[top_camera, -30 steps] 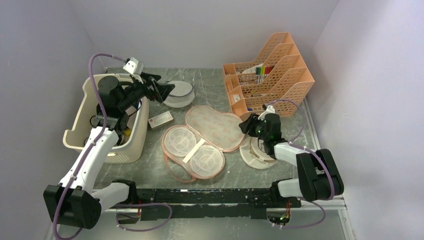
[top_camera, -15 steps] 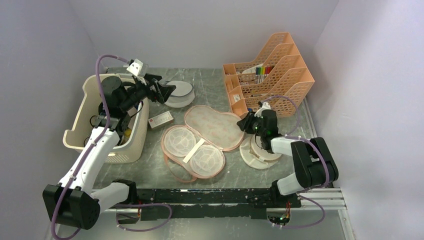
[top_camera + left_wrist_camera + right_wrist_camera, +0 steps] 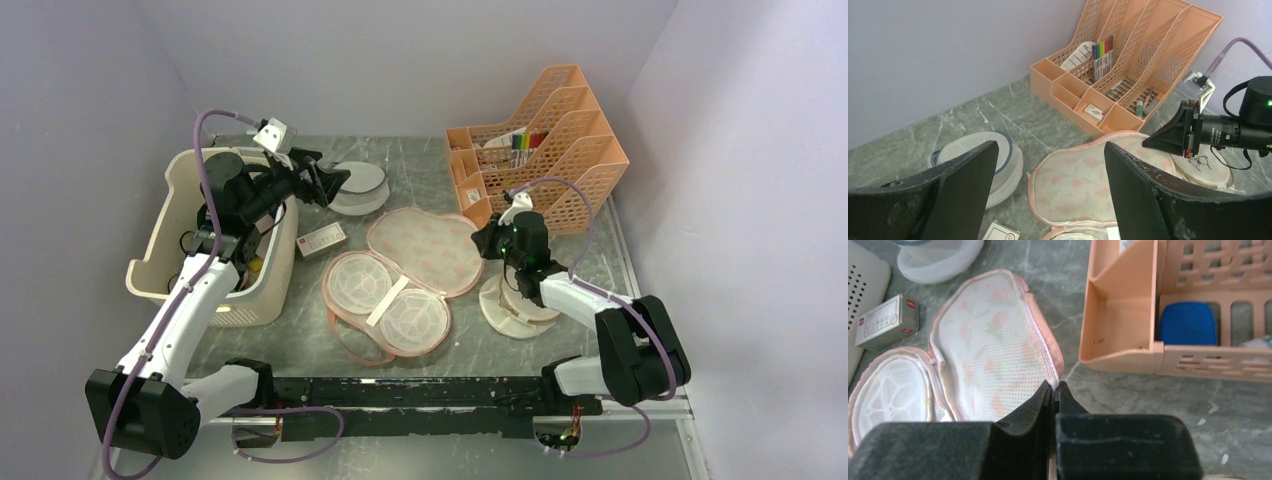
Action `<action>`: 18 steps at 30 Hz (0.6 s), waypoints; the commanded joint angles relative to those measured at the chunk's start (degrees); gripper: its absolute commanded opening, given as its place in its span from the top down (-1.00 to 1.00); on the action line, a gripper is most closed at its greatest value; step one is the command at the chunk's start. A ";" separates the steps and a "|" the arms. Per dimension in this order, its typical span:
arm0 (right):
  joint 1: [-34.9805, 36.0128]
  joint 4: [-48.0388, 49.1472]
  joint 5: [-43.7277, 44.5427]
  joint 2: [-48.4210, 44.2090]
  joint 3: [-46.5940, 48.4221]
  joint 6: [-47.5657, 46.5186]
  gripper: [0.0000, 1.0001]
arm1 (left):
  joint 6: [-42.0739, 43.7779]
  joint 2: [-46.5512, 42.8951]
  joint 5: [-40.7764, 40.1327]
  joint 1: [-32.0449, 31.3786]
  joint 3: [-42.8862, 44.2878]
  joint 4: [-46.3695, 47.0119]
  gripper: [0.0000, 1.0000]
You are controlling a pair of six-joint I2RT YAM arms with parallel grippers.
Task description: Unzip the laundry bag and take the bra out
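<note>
The bag [image 3: 425, 250] lies open mid-table [image 3: 300, 340], its near half showing two pale mesh cups [image 3: 360, 282] (bra itself not discernible). It looks limp and light, best taken by an edge. The right end effector [image 3: 1054, 390] pinches the far flap's pink rim, and the left end effector [image 3: 328, 185] hangs spread and empty, far left.

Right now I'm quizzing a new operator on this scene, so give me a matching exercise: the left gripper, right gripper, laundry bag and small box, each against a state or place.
Things:
1. left gripper
2. right gripper
3. laundry bag
4. small box

States or places:
A. lies open in two halves
B. on the table beside the cream basket
C. open, holding nothing
D. shut on the bag's pink rim

Pairs: 1-C; 2-D; 3-A; 4-B
</note>
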 commanded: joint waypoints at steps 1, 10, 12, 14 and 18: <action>1.93 -3.09 6.39 -3.27 3.77 -4.83 1.00 | 0.95 -1.05 -0.82 -0.38 -0.18 1.13 -0.78; 12.04 -6.20 16.51 -7.55 6.08 -12.65 1.00 | 0.61 -0.62 0.28 -0.37 0.11 1.25 -0.76; 14.74 -7.27 18.38 -7.89 6.98 -14.67 1.00 | 0.81 -0.76 -0.25 -0.37 -0.05 1.20 -0.77; 17.83 -9.54 19.96 -8.50 8.04 -17.36 1.00 | 0.76 -0.78 -0.22 -0.33 0.06 1.23 -0.77; 25.47 -11.16 25.36 -10.49 7.37 -20.98 1.00 | 0.74 -1.07 -0.16 -0.38 -0.14 1.38 -0.77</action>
